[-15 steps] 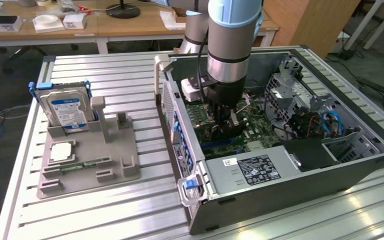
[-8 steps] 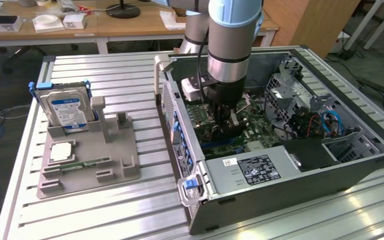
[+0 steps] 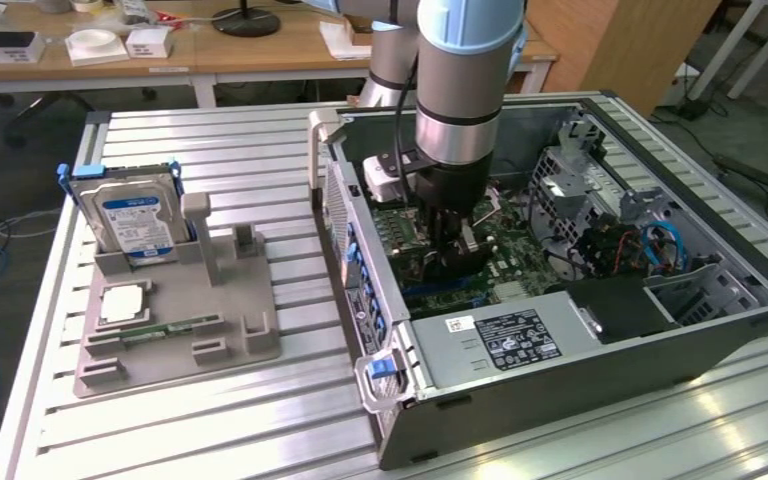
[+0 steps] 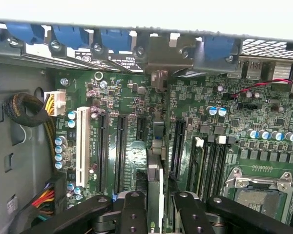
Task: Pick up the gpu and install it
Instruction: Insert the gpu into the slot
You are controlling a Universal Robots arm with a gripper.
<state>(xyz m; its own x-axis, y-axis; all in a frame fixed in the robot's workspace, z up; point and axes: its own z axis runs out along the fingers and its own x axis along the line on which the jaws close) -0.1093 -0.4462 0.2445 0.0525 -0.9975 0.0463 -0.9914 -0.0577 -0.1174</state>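
End effector [image 4: 158, 204] tight around gpu [image 4: 155, 173]

Matt ribbed metal table [image 3: 224, 430] bearing a sheet-metal case [image 3: 598, 390], a matt grey plastic holder [image 3: 177, 350] beside the case, the metal-edged gpu [image 4: 154, 185] inside it.

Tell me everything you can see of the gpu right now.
The gpu shows edge-on: a thin, dark card with a greyish metal edge and a small green mark near the gripper. It stands upright on its long edge over the green motherboard, parallel to the black expansion slots. The jaws press its two faces. Whether it is seated in a slot I cannot tell.
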